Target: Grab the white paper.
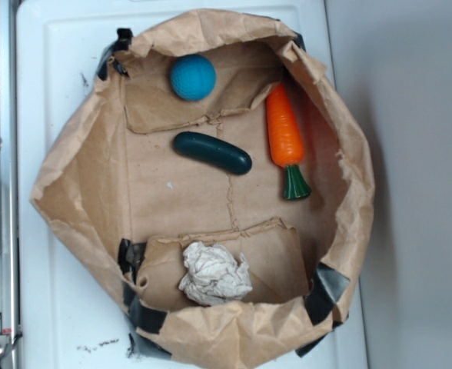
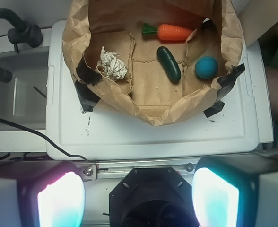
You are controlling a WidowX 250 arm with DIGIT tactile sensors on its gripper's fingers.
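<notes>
Gripper cut off at the wrist view's bottom edge, fingers spread wide, holding nothing; well short of the bag; white paper on the bag floor by a taped corner, partly screened by the rim; open floor between it and cucumber, carrot, ball.

Black octagonal base mount between two glowing pads (pink-cyan tinted).

A white moulded worktop fills most of the space, scuffed with dark specks near one edge. Beside it sits a pale sink basin with a black tap. A plain grey surface runs alongside.
</notes>
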